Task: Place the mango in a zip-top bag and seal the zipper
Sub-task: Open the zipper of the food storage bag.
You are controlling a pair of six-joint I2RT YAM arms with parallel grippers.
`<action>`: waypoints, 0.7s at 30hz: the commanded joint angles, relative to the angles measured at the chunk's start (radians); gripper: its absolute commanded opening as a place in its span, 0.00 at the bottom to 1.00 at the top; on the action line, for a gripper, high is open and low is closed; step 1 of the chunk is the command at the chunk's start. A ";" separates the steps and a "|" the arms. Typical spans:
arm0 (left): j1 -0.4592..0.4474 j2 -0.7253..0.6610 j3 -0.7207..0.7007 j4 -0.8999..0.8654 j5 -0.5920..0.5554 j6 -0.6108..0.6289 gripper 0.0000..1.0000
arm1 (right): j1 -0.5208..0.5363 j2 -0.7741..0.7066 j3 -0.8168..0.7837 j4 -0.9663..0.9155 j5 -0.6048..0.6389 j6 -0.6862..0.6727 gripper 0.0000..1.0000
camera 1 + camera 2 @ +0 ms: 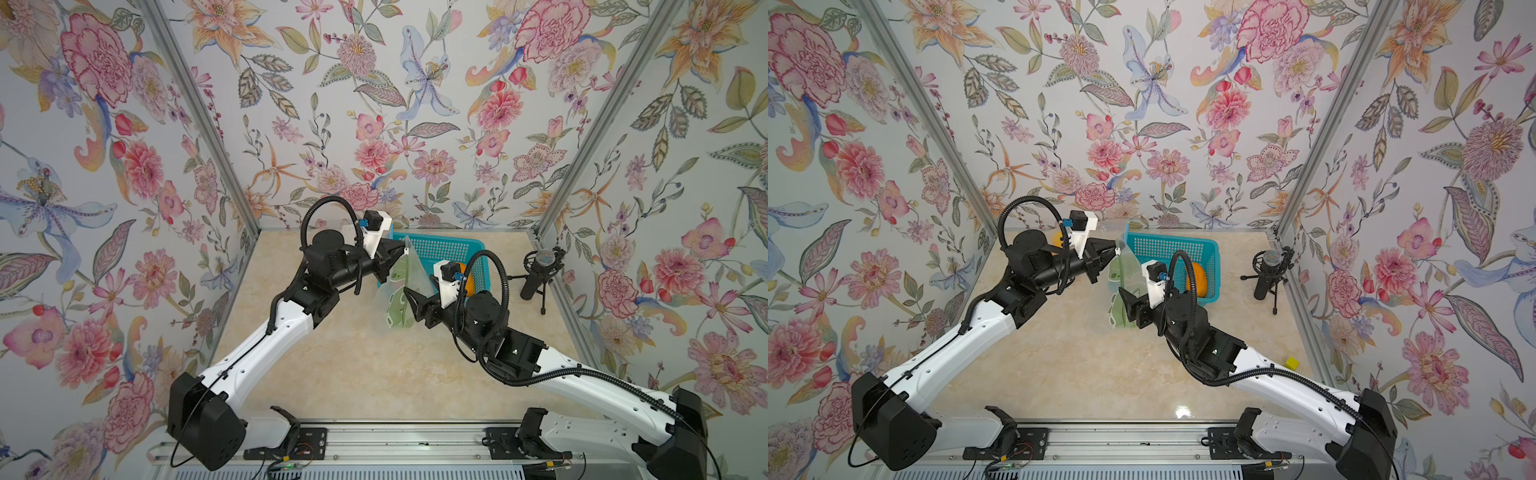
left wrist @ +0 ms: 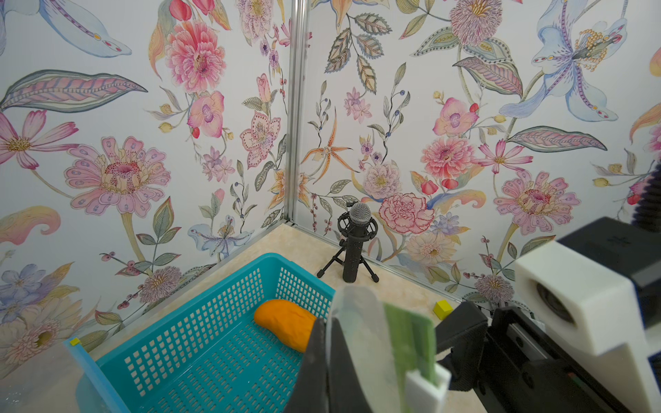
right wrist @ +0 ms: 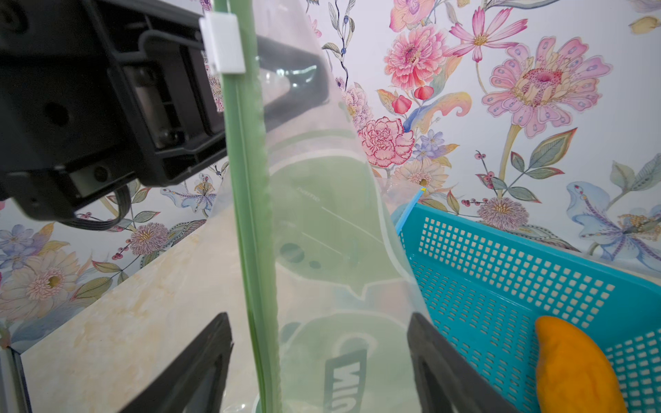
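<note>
The orange mango lies in the teal basket, also visible in the right wrist view as the mango. A clear zip-top bag with green print and a green zipper hangs upright just left of the basket. My left gripper is shut on the bag's top corner, beside the white slider. In its wrist view the left gripper pinches the film. My right gripper is open, with a finger on each side of the bag's lower part.
A black microphone on a small tripod stands right of the basket. A yellow cube lies near the right wall. Another clear bag with a blue zipper strip leans at the basket's back corner. Floral walls enclose three sides.
</note>
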 commanded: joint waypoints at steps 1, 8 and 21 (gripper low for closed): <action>-0.005 -0.002 -0.007 0.019 -0.016 -0.004 0.00 | 0.000 -0.004 0.025 0.010 0.029 -0.005 0.77; -0.005 0.002 -0.007 0.024 -0.013 -0.004 0.00 | -0.006 -0.014 0.016 0.011 0.037 -0.014 0.74; -0.007 0.003 -0.004 0.021 -0.016 -0.004 0.00 | -0.027 -0.010 0.012 0.018 0.024 -0.009 0.75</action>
